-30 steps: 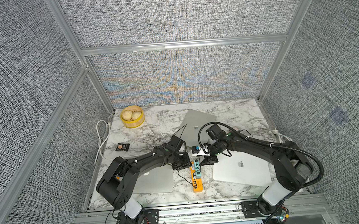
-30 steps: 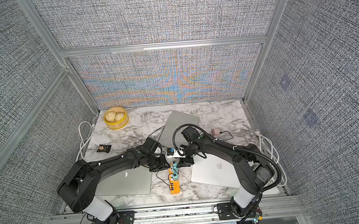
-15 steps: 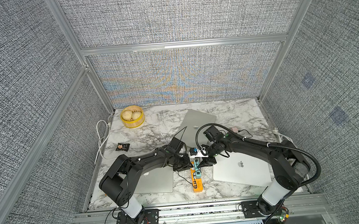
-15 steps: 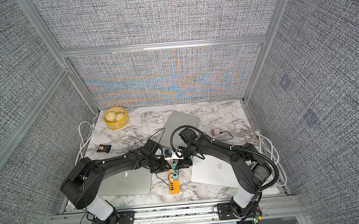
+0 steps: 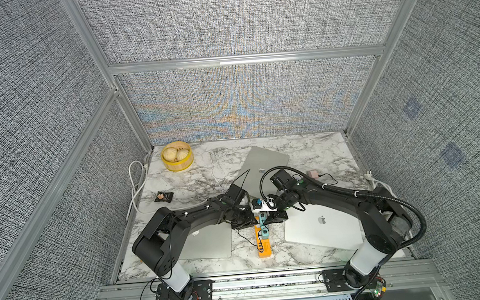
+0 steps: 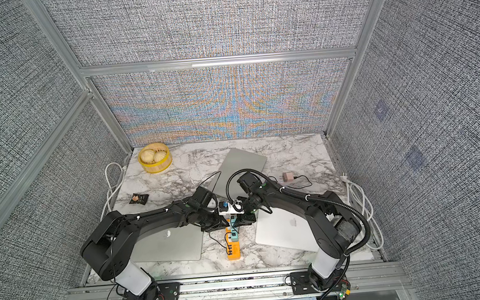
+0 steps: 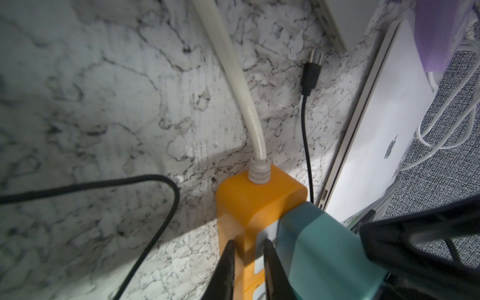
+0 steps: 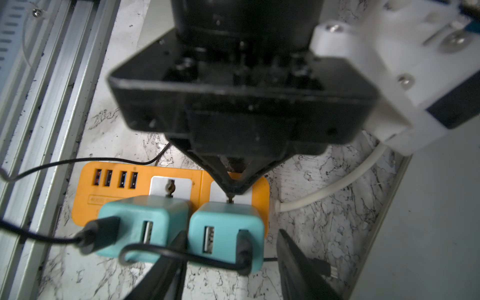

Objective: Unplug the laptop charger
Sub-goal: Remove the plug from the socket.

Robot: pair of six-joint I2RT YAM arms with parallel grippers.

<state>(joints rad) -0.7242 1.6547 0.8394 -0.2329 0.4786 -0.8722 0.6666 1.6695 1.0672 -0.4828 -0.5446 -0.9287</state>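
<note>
**A:** Grey woven walls [image 5: 223, 26], white marble table [image 5: 306, 151]. Where's the charger?

**B:** The teal USB charger [image 8: 226, 215] is plugged into the orange power strip [image 8: 85, 207] at its white cord [image 8: 324, 192] end, beside a twin charger [image 8: 145, 210]. A black cable [image 8: 181, 255] loops from its face.

**A:** The hands?

**B:** The right hand [image 8: 231, 235] is spread astride it, not clamping. The left hand [image 7: 248, 249] is nearly pressed together, tips on the strip.

**A:** Any writing?

**B:** There's an Apple logo on the laptop [image 5: 322, 229]. The strip's label is unreadable.

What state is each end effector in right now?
Left end effector: closed, tips pressing on the orange power strip.
Right end effector: open, straddling a teal charger, not gripping.
</note>
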